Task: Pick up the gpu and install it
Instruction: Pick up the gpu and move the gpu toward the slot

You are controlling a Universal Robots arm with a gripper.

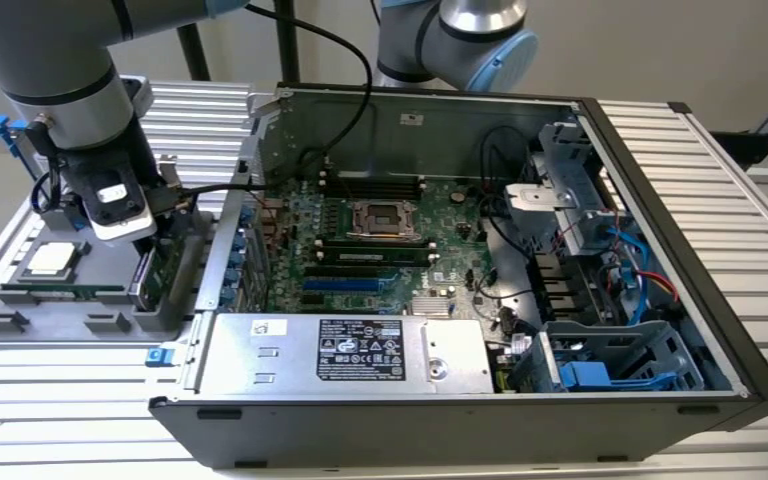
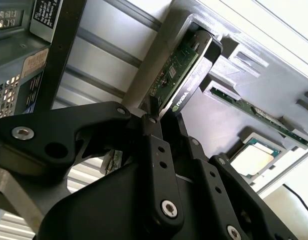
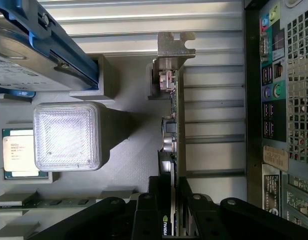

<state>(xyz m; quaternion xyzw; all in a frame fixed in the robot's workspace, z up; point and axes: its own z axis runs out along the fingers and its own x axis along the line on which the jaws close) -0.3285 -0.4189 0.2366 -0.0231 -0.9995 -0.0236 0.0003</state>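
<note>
On a slatted metal table (image 1: 718,140) lies an open computer case (image 1: 424,440), its motherboard (image 1: 357,235) facing up and a silver power supply (image 1: 344,350) along the near wall. At the exterior view's left of the case, the grey robot arm (image 1: 51,60) reaches down over a grey parts tray (image 1: 37,328) that sits just beside the case. The gpu (image 3: 177,125) stands on edge in a slot of that tray, on the side nearest the case. Its green board is turned toward the case's back panel, and its thin silver bracket (image 3: 175,45) is at one end. The gripper (image 3: 175,200) is around the card's middle. In both wrist views its black fingers (image 2: 151,135) sit one on each face of the card, drawn in narrow and pressed against it, and the card is seated in its slot. Elsewhere on the tray are a hard drive with blue rails (image 3: 23,65), a processor (image 3: 16,152) in a square recess, and a narrow green memory stick (image 2: 254,112) lying in a groove.
</note>
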